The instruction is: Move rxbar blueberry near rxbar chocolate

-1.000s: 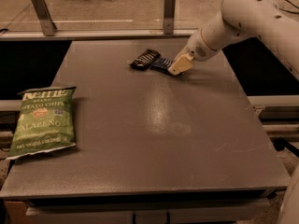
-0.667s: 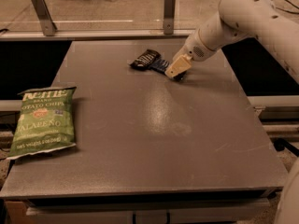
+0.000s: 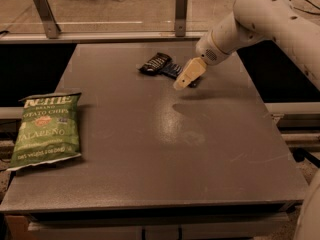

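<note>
Camera view puts the pincer (image 3: 184, 78) over the far part of the bench (image 3: 150, 154), a little right of centre. Its tan tip hangs just over the middle of the rxbar blueberry (image 3: 171, 69). The pincer is not clamped on anything, but we cannot tell whether it is apart or together, because from this angle it reads as one pale block.

Over the last second the pincer has drifted slightly to the left and toward the near edge. Neither bar has shifted with it. The rxbar blueberry lies flat where it was. Its left end touches, or perhaps slightly overlaps, the rxbar chocolate (image 3: 154, 63), which sits just to its far left. The arm's shadow falls on the bench a little nearer than the pincer and apart from it. From that we judge the pincer is raised off the surface rather than pressing down.

For the task, the blue bar already lies right beside the black one, so we judge the placing done or all but done. The pincer moved while the bar stayed still, which suggests to us that it has let go and is starting to pull away. That the pincer is clamped on nothing bears this out, though the bar's middle is hidden behind the tip. The green chip bag (image 3: 46, 129) lies near the left edge, well apart from both bars.
</note>
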You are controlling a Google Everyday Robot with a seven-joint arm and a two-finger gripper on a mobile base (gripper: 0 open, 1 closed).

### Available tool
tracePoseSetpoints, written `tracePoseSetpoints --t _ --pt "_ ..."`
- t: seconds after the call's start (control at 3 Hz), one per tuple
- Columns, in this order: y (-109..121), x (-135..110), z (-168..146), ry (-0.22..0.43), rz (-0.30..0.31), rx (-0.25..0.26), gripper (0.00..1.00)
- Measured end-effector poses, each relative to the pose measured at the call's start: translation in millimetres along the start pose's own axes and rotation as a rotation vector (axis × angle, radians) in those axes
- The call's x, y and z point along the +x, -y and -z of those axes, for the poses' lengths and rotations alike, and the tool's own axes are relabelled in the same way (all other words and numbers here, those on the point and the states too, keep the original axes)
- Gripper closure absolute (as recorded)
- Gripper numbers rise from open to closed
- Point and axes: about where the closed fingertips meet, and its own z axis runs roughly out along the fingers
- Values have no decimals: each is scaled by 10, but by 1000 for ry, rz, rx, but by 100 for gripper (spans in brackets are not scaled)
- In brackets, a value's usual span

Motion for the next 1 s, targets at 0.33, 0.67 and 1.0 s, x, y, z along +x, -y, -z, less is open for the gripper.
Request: tracePoseSetpoints --t 0.33,0.67,1.0 --pt "49 175 239 75 -9 -13 0" --pt "202 516 813 196 -12 19 0" --pt "237 597 937 210 -14 35 0"
